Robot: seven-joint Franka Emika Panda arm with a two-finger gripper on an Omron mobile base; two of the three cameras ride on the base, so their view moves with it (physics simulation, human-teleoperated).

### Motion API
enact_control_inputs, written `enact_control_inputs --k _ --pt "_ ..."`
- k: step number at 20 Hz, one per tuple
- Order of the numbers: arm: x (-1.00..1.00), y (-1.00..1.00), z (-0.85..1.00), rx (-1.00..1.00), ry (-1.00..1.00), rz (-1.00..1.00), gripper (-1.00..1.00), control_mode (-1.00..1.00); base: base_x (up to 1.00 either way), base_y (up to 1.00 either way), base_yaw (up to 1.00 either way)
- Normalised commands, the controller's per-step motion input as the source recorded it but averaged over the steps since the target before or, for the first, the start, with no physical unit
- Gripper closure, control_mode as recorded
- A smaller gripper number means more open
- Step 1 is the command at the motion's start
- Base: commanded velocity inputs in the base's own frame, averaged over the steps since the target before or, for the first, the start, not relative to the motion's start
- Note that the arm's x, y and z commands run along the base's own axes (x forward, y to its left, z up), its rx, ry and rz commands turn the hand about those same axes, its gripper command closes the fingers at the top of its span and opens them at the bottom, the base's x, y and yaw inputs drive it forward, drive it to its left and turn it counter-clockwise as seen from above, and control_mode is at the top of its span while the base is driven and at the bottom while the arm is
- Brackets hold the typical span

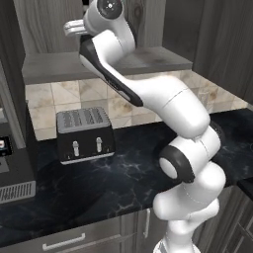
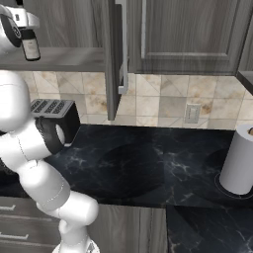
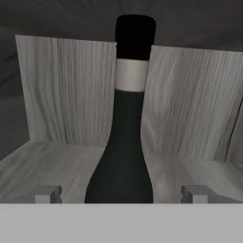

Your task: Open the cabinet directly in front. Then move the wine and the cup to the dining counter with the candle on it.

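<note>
Standing upright on the shelf of the open cabinet (image 2: 111, 59), centre of the hand view, the wine (image 3: 124, 142), glass, heavy, slick and breakable, sits between the released, wide-spread jaws, best gripped around its broad body.

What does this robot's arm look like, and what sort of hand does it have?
The arm is a chain of rounded, glossy white segments with dark bands and round dark caps at the joints; one upper link carries a long black stripe. No loose cables show. The gripper is no hand with digits: it ends in two small, blocky grey fingertips.
</note>
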Motion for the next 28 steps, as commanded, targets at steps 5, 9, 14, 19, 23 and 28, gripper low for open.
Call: enact_control_inputs --k 5,9,14,19,23,28 --pt "0.2 0.0 0.0 0.0 0.0 0.0 -1.0 -1.0 0.0 0.0 0.0" --pt "0.33 0.0 0.0 0.0 0.0 0.0 -1.0 -1.0 0.0 0.0 0.0" --pt "0.25 0.0 0.0 0.0 0.0 0.0 -1.0 -1.0 0.0 0.0 0.0" --pt "0.18 0.08 0.0 0.0 0.0 0.0 -1.0 -1.0 0.0 0.0 0.0" --pt "0.12 0.11 0.0 0.0 0.0 0.0 -1.0 -1.0 0.0 0.0 0.0" --pt "0.07 0.07 0.0 0.0 0.0 0.0 1.0 -1.0 0.0 0.0 0.0"
